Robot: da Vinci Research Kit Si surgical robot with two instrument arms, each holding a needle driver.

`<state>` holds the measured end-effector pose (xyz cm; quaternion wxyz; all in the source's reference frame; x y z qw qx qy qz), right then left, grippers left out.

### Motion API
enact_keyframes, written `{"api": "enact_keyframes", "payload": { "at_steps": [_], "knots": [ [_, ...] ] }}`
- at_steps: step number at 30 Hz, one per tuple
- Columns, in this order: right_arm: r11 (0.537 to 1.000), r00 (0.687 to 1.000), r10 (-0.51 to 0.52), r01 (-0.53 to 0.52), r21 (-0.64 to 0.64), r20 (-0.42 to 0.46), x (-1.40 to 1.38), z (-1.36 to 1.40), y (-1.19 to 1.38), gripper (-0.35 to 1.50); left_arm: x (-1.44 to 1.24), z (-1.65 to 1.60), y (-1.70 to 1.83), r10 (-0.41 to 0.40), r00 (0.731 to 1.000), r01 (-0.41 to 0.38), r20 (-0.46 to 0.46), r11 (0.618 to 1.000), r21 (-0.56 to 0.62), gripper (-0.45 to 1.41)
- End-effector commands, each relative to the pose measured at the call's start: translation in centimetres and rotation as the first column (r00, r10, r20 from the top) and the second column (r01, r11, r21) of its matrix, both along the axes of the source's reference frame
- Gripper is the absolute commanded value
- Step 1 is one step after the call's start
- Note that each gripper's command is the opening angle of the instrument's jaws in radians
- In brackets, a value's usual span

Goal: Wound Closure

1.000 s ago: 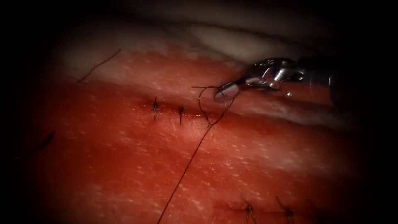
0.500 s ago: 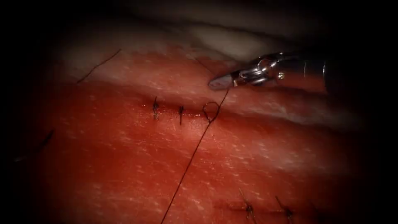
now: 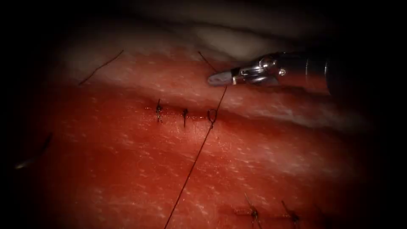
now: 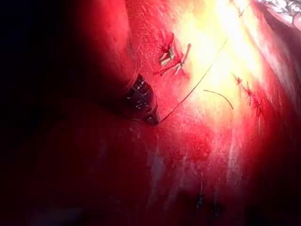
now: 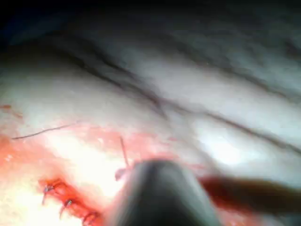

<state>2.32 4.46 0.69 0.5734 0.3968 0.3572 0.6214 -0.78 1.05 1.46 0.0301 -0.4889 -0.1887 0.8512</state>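
- The tissue [image 3: 127, 169], a slab of pork belly wet with red fluid [image 3: 263, 140], spreads across the endoscope view. Its cut [image 3: 186, 113] runs roughly left to right through the middle.
- The right arm's tool [image 3: 220, 78] enters from the right and sits above the cut, on its far side. Its jaws are closed together on the thread [image 3: 197, 152], having lifted up and away from the wound over the past second.
- The left arm's tool [image 4: 149, 117] appears in the left wrist view, low against the tissue. Thread runs straight from its tip towards the stitches; whether its jaws are open or closed cannot be told.
- The thread's long axis runs diagonally, from the bottom edge of the endoscope view up and to the right. It passes through the wound line, reaches the right tool's jaws, and a short free tail [image 3: 205, 59] pokes past them towards the upper left.
- A small loop [image 3: 212, 114] sits on the cut where the thread crosses it. It has shrunk markedly from the wide open loop of a second ago, which suggests a throw is being drawn down.
- Two finished knots [image 3: 159, 111] stand on the cut to the left of the loop. The loop still shows an opening, so this third stitch does not look snug.
- A further row of tied stitches [image 3: 254, 212] lies on the near tissue.
- No needle can be made out.
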Motion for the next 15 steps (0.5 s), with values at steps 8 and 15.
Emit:
{"api": "enact_keyframes", "payload": {
  "at_steps": [8, 15],
  "knots": [
    [1.0, 0.999, 0.0, -0.001, 0.019, 0.049, 0.16, 0.1, 0.06, -0.35, -0.13, 0.02, -0.42, -0.011, 1.0, 0.011, 0.019, 1.0, 0.025, -0.35],
    [0.999, 0.998, -0.005, 0.002, 0.041, 0.066, 0.2, 0.23, 0.05, -0.35, -0.22, -0.11, -0.72, 0.006, 0.999, -0.007, 0.035, 0.999, 0.038, -0.35]
  ]
}}
